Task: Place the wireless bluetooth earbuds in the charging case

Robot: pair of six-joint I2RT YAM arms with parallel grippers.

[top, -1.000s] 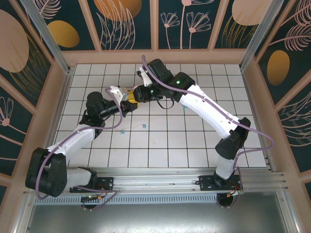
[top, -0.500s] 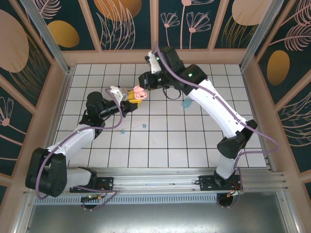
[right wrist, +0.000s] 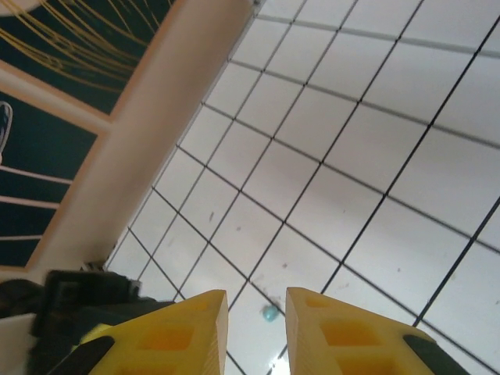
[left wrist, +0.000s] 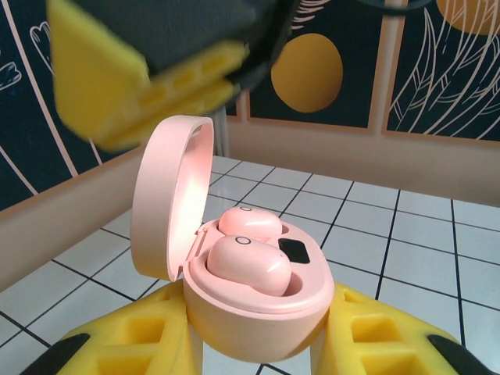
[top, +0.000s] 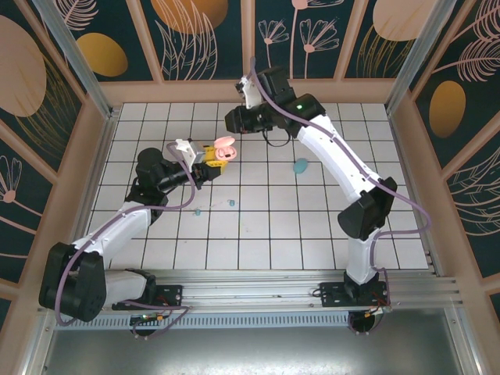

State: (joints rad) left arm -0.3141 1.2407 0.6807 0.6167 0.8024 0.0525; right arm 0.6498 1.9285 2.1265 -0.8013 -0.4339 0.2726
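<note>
Backed off toward the far wall, the right gripper [right wrist: 256, 301] no longer crowds the pink charging case [left wrist: 258, 297] as it did a second ago. Its yellow fingers stand slightly parted with nothing between them, pointed down at bare tiles.

The left gripper [left wrist: 258, 348] is clamped on the case's lower body, one yellow finger on each side. It holds the case upright and off the tiled table [top: 312, 234], with the lid [left wrist: 168, 195] swung fully back. I take that pose as deliberate: it keeps the wells facing up and steady so the other arm can work from above.

A near pink earbud [left wrist: 248, 264] and a far pink earbud [left wrist: 248, 222] sit in those wells side by side. Both look seated (though from this angle I can't swear they are pressed home).

A teal earbud [top: 198, 211] and a second teal earbud [top: 231, 204] lie loose on the tiles near the left arm, apart from each other. A teal case [top: 301, 166] rests further right, close by the right arm. My guess is the pink pair is done and closing the lid comes next.
</note>
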